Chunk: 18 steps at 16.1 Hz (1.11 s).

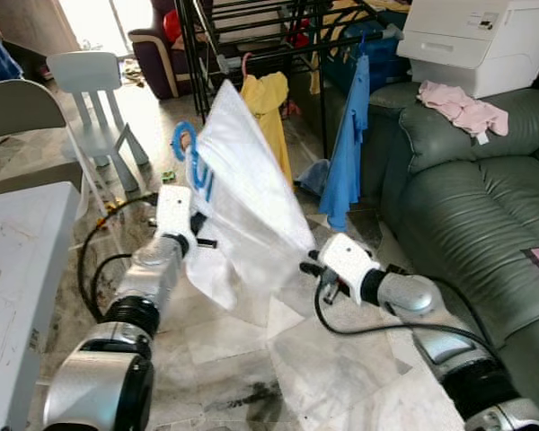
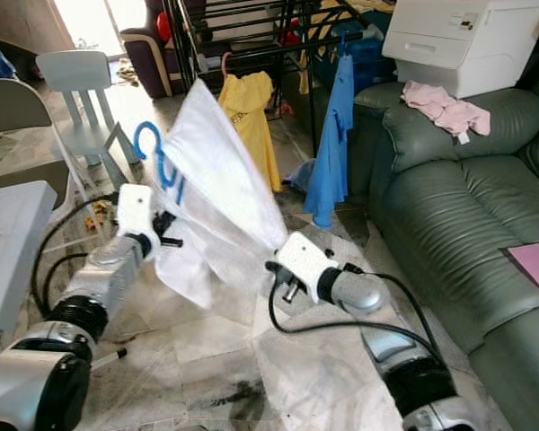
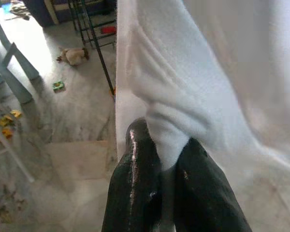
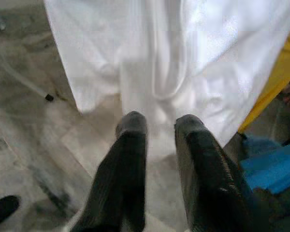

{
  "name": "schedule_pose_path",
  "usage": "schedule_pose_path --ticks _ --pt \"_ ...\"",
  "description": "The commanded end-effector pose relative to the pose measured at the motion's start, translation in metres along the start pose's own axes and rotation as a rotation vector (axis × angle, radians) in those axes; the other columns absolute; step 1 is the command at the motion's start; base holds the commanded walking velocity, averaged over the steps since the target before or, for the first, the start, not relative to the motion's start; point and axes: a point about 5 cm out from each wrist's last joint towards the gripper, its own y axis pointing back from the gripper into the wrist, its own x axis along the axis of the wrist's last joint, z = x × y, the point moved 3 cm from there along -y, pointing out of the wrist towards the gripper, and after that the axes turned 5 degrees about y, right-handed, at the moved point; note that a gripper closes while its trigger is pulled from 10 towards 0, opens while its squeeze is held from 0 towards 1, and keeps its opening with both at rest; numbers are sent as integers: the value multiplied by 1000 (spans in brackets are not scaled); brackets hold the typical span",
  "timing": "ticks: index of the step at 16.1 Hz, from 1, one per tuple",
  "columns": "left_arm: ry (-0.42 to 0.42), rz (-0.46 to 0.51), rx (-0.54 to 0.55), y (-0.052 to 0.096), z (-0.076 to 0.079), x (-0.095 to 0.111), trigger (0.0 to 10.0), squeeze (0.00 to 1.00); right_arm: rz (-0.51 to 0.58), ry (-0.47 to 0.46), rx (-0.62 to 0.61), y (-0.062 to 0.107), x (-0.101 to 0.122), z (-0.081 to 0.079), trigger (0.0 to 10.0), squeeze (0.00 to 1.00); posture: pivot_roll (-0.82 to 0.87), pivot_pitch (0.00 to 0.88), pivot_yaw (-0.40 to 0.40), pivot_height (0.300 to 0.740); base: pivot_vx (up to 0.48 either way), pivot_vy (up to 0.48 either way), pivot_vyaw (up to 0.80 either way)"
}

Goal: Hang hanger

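White garment (image 1: 242,193) on a blue hanger (image 1: 190,153), held up in mid-air over the marble floor (image 1: 332,368). Left gripper (image 3: 160,159): fingers pinched on a fold of the cloth. Right gripper (image 4: 159,126): fingers spread, at the garment's lower edge, gripping nothing. Black drying rack (image 1: 251,36) stands behind, bearing a yellow garment (image 1: 269,112) and a blue one (image 1: 349,144). Green sofa (image 1: 467,206) to the right.

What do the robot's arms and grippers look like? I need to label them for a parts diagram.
Both arms are silver metal tubes with black ribbed joint bands and white blocky wrist housings. Loose black cables loop along each. The left gripper and right gripper each have two long, glossy black fingers with rounded tips.
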Motion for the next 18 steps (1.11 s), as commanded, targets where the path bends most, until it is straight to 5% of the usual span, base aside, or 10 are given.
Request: schedule_pose_path --ticks 1,4,5,8,12,18 --pt "-15 72 23 -1 -9 24 0 0 34 37 27 -2 7 -8 10000 1000 -112 0 69 740 0 0 0" --pt "-18 79 52 -1 -14 27 0 0 38 72 54 -2 8 -12 10000 1000 -112 0 74 740 0 0 0" --pt "-81 81 -9 -1 -6 27 0 0 74 94 107 2 14 -15 10000 1000 -112 0 74 740 0 0 0" --pt "-396 20 -325 7 20 13 0 0 91 174 97 13 20 8 10000 1000 -116 0 74 740 0 0 0" --pt "-662 -101 -448 20 3 -9 0 0 71 263 121 34 23 39 10000 1000 -115 0 78 740 0 0 0" --pt "-787 -123 -597 32 3 -14 0 0 73 325 178 47 26 57 10000 1000 -106 0 76 740 0 0 0"
